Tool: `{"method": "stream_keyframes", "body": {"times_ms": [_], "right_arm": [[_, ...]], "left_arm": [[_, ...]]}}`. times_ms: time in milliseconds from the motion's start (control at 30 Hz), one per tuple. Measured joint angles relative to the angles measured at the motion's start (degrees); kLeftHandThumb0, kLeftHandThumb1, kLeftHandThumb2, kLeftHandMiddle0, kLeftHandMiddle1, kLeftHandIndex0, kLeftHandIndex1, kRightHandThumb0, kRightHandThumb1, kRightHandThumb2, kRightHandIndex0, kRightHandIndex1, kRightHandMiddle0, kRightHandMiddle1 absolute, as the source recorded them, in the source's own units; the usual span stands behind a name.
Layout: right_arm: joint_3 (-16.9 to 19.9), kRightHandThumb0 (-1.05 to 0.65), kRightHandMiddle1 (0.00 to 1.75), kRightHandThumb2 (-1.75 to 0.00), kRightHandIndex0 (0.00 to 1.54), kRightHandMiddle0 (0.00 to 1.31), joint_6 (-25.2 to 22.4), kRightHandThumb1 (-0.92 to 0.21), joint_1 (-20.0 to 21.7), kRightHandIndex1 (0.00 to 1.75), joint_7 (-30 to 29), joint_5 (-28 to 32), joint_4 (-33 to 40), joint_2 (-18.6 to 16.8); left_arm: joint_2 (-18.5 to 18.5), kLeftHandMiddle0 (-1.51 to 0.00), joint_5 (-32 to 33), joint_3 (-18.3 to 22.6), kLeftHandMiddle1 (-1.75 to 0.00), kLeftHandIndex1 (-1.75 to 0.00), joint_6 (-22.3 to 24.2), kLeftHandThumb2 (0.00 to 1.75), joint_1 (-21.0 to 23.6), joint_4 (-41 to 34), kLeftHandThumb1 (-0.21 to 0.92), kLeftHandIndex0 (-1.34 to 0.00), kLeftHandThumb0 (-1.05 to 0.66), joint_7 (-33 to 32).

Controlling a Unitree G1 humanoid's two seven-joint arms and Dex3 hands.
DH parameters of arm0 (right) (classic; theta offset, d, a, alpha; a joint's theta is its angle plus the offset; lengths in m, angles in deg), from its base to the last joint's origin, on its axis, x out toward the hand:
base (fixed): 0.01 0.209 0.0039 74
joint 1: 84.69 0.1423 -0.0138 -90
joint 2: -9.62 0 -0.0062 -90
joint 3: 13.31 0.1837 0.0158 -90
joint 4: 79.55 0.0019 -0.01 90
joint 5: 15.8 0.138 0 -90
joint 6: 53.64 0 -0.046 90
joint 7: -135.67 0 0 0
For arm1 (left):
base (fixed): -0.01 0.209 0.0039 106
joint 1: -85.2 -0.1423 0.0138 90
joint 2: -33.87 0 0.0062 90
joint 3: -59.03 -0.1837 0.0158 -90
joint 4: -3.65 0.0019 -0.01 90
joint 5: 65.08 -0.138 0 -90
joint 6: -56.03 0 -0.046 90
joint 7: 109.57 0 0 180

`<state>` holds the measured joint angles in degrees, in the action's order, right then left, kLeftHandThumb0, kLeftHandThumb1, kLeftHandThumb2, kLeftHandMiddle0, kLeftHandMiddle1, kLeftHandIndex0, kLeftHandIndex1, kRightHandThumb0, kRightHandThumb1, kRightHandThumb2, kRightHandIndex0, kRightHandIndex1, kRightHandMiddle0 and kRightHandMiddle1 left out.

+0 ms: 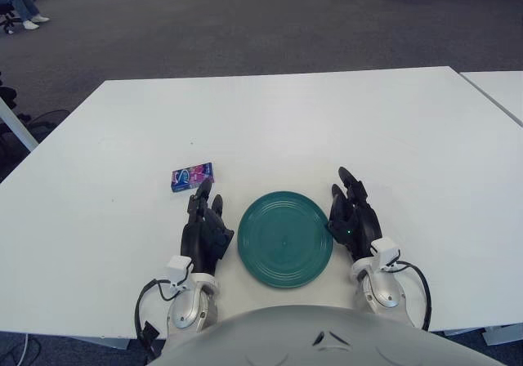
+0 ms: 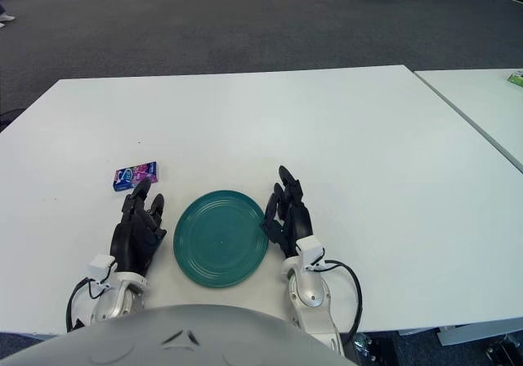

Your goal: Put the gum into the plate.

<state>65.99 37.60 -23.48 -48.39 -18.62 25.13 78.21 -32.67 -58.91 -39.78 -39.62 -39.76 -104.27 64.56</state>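
Left robot hand (image 1: 204,228) just in front of gum (image 1: 192,176)

gum pack (image 1: 192,176) with colourful printing, wording too small to read

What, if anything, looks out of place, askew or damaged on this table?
Nothing stands out. The gum pack lies flat and intact on the white table, slightly skewed to its edge, just beyond the left hand. The green plate sits empty between that hand and the right hand, both resting open.
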Motion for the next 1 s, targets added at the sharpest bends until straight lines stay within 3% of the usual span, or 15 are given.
{"method": "stream_keyframes", "body": {"times_ms": [300,600,733,867,1000], "right_arm": [[0.4,-0.62,0.25,-1.0,0.08,0.0,-0.2,-0.92,0.2,0.0,0.6,0.1,-0.1,0.0],[0.5,-0.63,0.21,-0.99,0.07,0.0,-0.4,-0.92,0.4,0.0,0.8,0.0,-0.1,0.1],[0.5,-0.64,0.2,-0.99,0.07,0.0,-0.4,-0.92,0.5,0.0,1.0,-0.1,-0.1,0.1],[0.7,-0.64,0.2,-0.99,0.07,0.0,-0.6,-0.92,0.6,0.0,1.2,-0.1,-0.1,0.2],[0.9,-0.64,0.2,-0.99,0.07,0.0,-0.9,-0.92,0.6,0.0,1.6,-0.1,0.0,0.3]], "left_arm": [[-0.1,-0.35,-5.3,1.0,-0.04,-0.81,4.8,0.88,3.8,-7.0,0.92,0.0,-0.89,-3.2],[-2.3,-0.38,-12.0,3.4,-0.04,-0.87,4.7,0.8,7.8,-10.7,0.92,0.0,-0.83,-3.9],[-7.6,-0.39,-21.1,5.1,-0.04,-0.88,3.0,0.78,9.9,-8.9,0.92,0.0,-0.83,-4.4],[-15.9,-0.4,-30.6,7.6,-0.04,-0.92,-1.0,0.75,13.1,-5.3,0.92,0.0,-0.86,-4.8],[-23.3,-0.4,-35.7,10.4,-0.03,-0.98,-5.1,0.7,15.6,-2.3,0.92,0.0,-0.92,-4.9]]}}
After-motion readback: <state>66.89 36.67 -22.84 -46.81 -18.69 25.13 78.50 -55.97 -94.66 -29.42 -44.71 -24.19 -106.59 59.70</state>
